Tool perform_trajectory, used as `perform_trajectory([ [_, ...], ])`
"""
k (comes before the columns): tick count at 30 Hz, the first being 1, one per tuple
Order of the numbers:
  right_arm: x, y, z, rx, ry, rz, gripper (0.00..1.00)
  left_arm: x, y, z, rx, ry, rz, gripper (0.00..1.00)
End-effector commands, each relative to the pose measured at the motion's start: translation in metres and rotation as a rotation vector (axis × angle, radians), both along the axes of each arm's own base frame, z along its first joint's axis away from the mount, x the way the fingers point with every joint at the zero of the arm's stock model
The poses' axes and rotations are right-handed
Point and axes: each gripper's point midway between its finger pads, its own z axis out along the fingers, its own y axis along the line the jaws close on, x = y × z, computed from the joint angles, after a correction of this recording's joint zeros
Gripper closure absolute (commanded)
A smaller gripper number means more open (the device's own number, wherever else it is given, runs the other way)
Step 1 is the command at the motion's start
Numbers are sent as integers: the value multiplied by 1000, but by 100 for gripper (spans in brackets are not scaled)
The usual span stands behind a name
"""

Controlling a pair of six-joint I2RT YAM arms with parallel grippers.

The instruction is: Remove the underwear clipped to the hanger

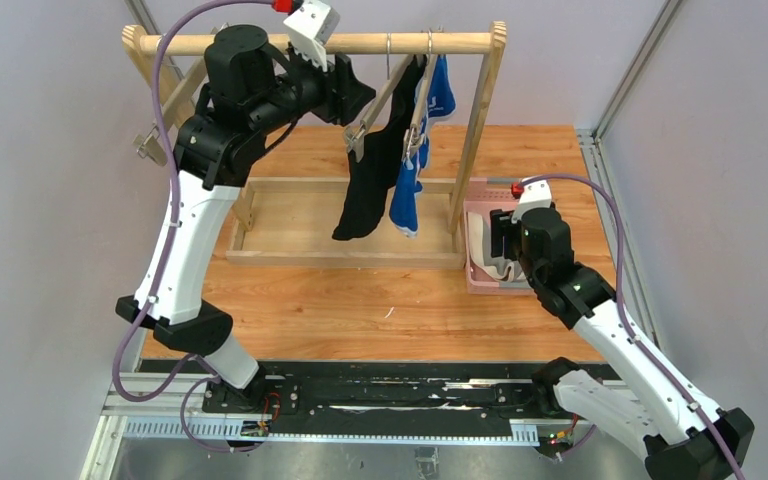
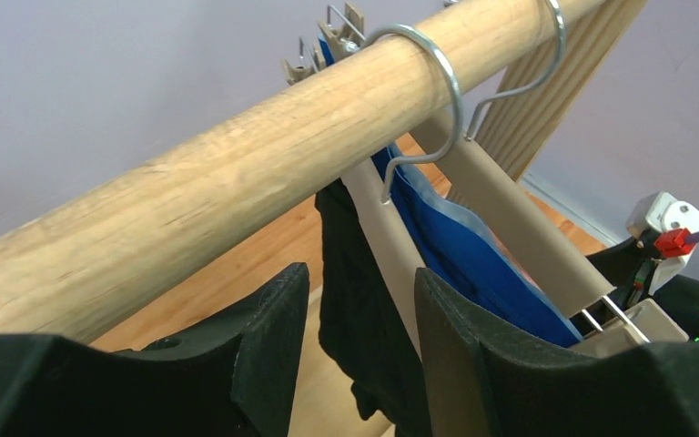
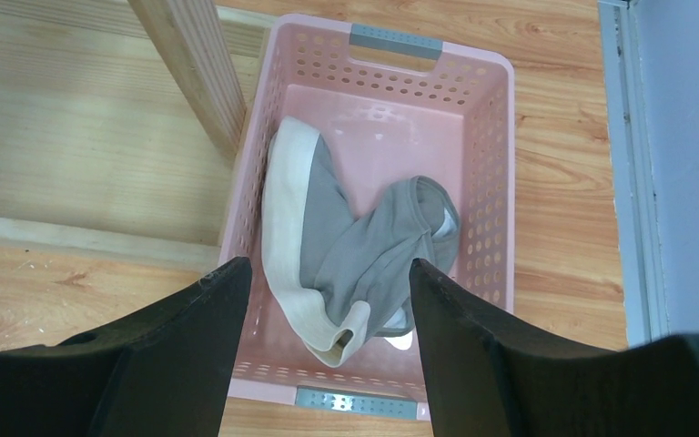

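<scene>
The black underwear (image 1: 368,180) hangs from a clip hanger (image 1: 385,95) on the wooden rail (image 1: 380,43); the bright blue one (image 1: 408,195) hangs just right of it. My left gripper (image 1: 345,90) is open up by the rail, its jaws just short of the black cloth, with the blue cloth (image 2: 464,246) behind. The grey underwear with pale waistband (image 3: 346,246) lies in the pink basket (image 3: 482,137). My right gripper (image 3: 328,291) is open and empty above it, and shows in the top view (image 1: 505,235).
The wooden rack's base frame (image 1: 350,255) sits on the table, with its right upright (image 1: 475,130) beside the pink basket (image 1: 475,280). Two metal hooks (image 2: 437,82) loop over the rail. A loose clip (image 1: 148,145) hangs at the rack's left end.
</scene>
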Motion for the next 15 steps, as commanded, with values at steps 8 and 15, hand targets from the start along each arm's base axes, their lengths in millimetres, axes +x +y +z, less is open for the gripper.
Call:
perform_trajectory([
  [8,-6,2,-7,30,5,19,35,-15,-12,3,40,-49,-21,49],
  [15,-8,1,-6,27,0,21,35,-14,-14,-12,86,-28,-5,52],
])
